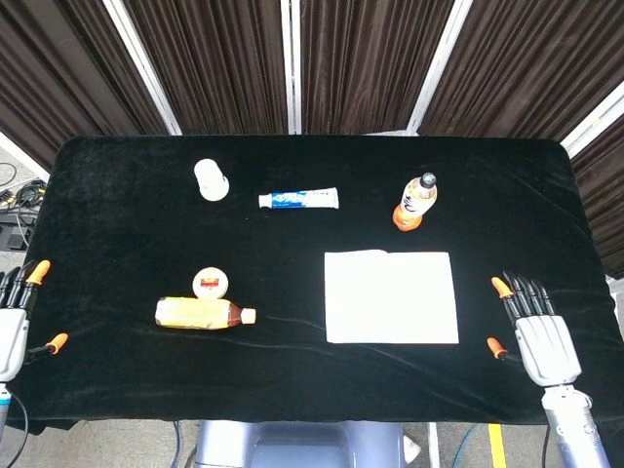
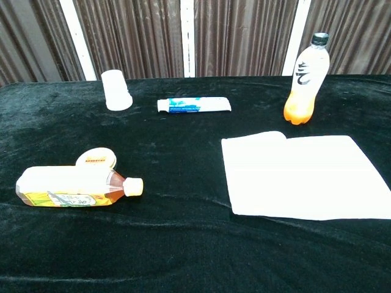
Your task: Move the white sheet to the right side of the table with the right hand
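The white sheet (image 1: 391,297) lies flat on the black table (image 1: 312,390), right of centre; in the chest view the white sheet (image 2: 302,176) runs to the frame's right edge, its far left corner slightly lifted. My right hand (image 1: 536,331) hovers at the table's right front edge, fingers spread and empty, a short way right of the sheet. My left hand (image 1: 14,322) sits at the left edge, fingers apart, holding nothing. Neither hand shows in the chest view.
An orange drink bottle (image 1: 415,202) stands just behind the sheet. A toothpaste tube (image 1: 298,199) and an upturned white cup (image 1: 211,179) lie at the back. A tea bottle (image 1: 203,313) lies on its side front left, next to a small round tin (image 1: 210,283).
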